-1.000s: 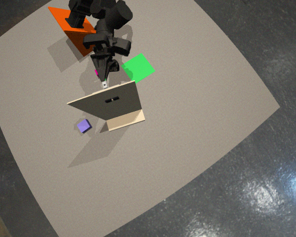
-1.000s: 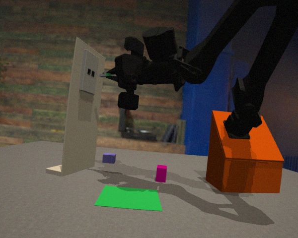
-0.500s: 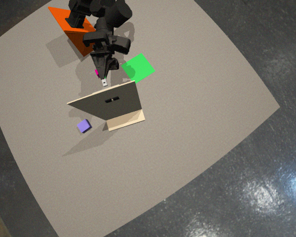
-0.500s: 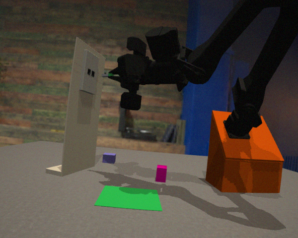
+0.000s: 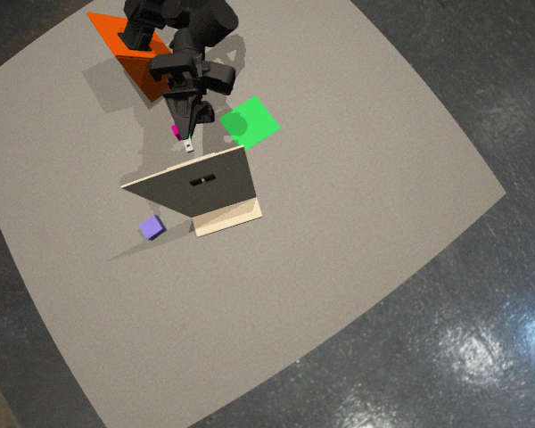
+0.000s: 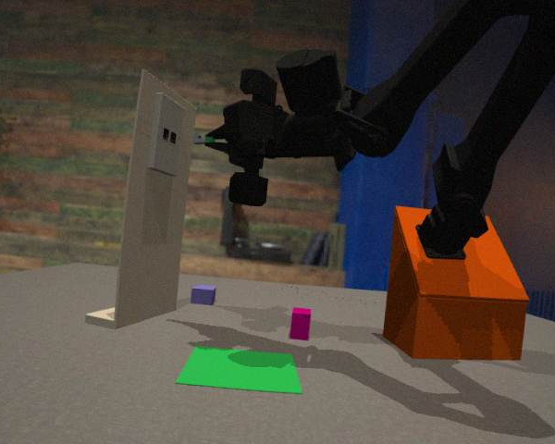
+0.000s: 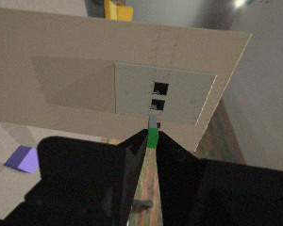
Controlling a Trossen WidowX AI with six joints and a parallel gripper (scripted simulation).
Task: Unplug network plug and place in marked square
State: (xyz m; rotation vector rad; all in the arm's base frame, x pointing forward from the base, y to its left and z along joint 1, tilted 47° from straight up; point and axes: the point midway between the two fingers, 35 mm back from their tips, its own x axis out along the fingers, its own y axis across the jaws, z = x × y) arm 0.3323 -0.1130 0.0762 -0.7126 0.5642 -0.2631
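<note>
My gripper (image 5: pixel 188 134) (image 6: pixel 212 140) (image 7: pixel 152 135) is shut on the network plug, high above the table. The plug (image 5: pixel 188 145) (image 6: pixel 199 138) has a pale body and a green part, which shows between the fingertips in the wrist view (image 7: pixel 152 139). It is out of the socket, with a gap between it and the panel (image 5: pixel 221 184) (image 6: pixel 148 258) (image 7: pixel 75 38). The grey socket plate (image 6: pixel 166 153) (image 7: pixel 132 80) shows two dark openings, both empty. The marked square (image 5: pixel 259 121) (image 6: pixel 211 375) is bright green and lies flat on the table, with part of the arm's shadow on it.
A magenta block (image 5: pixel 176 132) (image 6: pixel 300 324) stands on the table below the gripper, near the green square. A purple block (image 5: pixel 152 226) (image 6: pixel 203 294) (image 7: pixel 24 159) lies beyond the panel's side. The orange wedge (image 5: pixel 143 76) (image 6: pixel 469 329) carries the arm's base.
</note>
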